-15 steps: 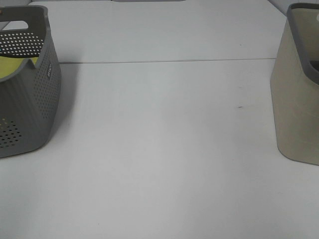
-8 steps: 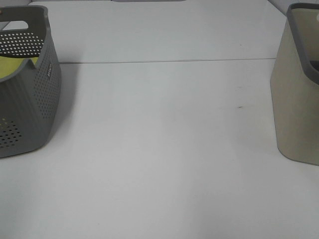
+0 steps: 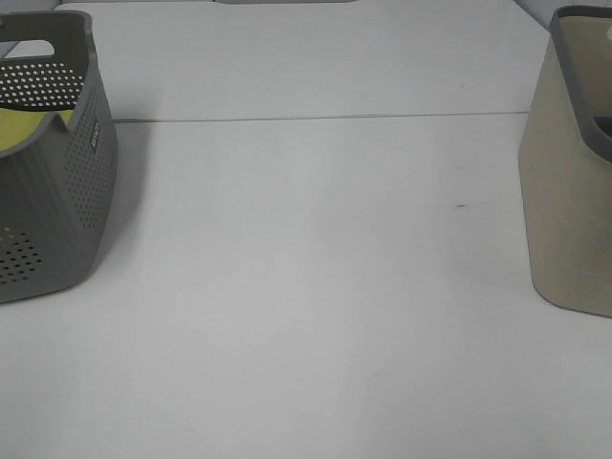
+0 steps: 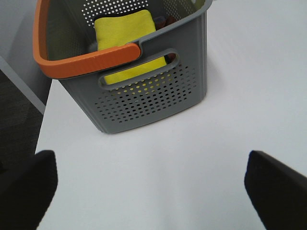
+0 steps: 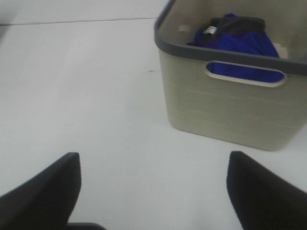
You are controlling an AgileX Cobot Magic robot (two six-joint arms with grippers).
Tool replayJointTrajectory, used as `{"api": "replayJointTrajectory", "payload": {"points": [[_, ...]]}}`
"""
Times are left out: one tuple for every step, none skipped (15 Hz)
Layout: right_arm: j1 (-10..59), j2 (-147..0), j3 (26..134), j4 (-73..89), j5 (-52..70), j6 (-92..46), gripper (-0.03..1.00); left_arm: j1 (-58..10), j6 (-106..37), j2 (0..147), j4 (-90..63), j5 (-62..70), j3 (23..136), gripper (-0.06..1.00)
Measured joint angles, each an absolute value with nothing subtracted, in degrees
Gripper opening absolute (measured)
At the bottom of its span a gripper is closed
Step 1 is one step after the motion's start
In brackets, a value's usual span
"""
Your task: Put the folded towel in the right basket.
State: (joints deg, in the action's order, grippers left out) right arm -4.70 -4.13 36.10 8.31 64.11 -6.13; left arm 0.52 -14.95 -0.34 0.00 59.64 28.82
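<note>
A smooth white worktop [image 3: 316, 287] is carrying two baskets well apart. At nine o'clock in the overhead view a grey plastic basket [image 3: 57, 191] with perforated walls is standing; the left wrist view shows its orange rim band [image 4: 86, 57] and a slot handle. Inside it the folded towel [image 4: 127, 36], yellow and soft-looking, is lying flat. At three o'clock a beige, smooth-walled basket [image 3: 569, 210] with a dark grey rim is standing, holding blue cloth [image 5: 240, 45].

Neither arm is showing in the overhead view. The left jaws [image 4: 153, 191] are hovering wide apart, gripping nothing, with the towel's basket beyond the tips at twelve o'clock. The right jaws [image 5: 153, 191] are likewise spread wide and empty, facing the beige basket.
</note>
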Motion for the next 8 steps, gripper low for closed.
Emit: {"api": "replayJointTrajectory", "payload": {"points": [[-4.7, -1.0, 34.0, 6.1, 64.6, -3.6, 0.81, 0.5, -15.0, -0.3, 0.0, 59.6, 28.8, 0.99], [-4.7, 0.1, 32.3, 4.6, 65.0, -2.2, 0.81, 0.5, -15.0, -0.3, 0.0, 59.6, 28.8, 0.99], [-4.7, 0.2, 30.6, 4.0, 65.9, -2.3, 0.81, 0.5, -15.0, -0.3, 0.0, 59.6, 28.8, 0.99], [-4.7, 0.2, 29.0, 4.0, 66.5, -3.0, 0.81, 0.5, -15.0, -0.3, 0.0, 59.6, 28.8, 0.99], [-4.7, 0.1, 28.1, 4.2, 66.7, -4.0, 0.81, 0.5, -15.0, -0.3, 0.0, 59.6, 28.8, 0.99], [-4.7, 0.1, 28.0, 4.1, 66.1, -4.0, 0.81, 0.5, -15.0, -0.3, 0.0, 59.6, 28.8, 0.99], [-4.7, 0.1, 27.4, 3.7, 65.5, -3.8, 0.81, 0.5, -15.0, -0.3, 0.0, 59.6, 28.8, 0.99], [-4.7, 0.1, 26.6, 2.5, 64.7, -3.4, 0.81, 0.5, -15.0, -0.3, 0.0, 59.6, 28.8, 0.99]]}}
